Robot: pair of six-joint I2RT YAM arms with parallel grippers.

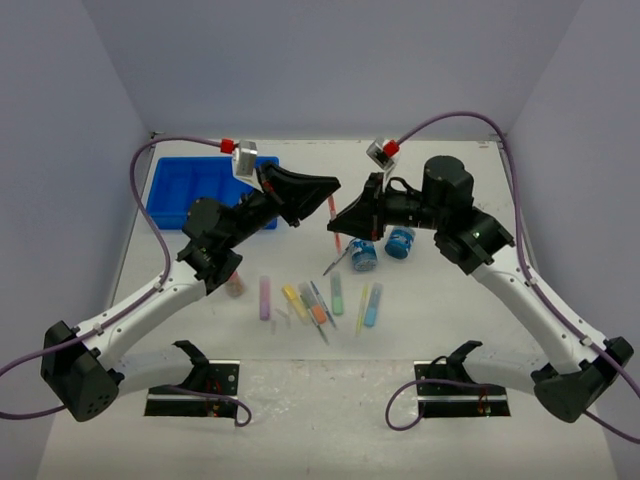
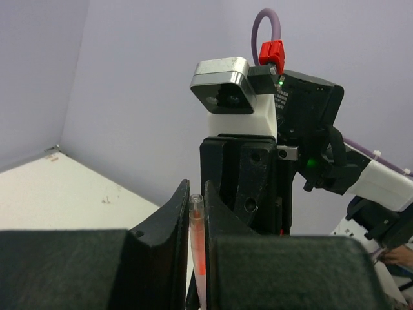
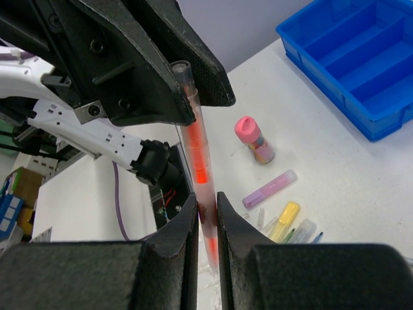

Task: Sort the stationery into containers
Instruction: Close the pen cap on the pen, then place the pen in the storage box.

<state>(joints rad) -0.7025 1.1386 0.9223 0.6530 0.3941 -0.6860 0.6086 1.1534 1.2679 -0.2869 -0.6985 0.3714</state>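
A red pen [image 3: 197, 148] is clamped aloft by both left gripper [image 2: 197, 200] and right gripper [image 3: 206, 210], markers [image 1: 337, 293] below them unsorted, tray [image 1: 185, 185] behind the left gripper seemingly empty.

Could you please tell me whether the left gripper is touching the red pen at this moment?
Touching. The left wrist view shows the red pen clamped between both fingers of the left gripper, with no gap on either side.
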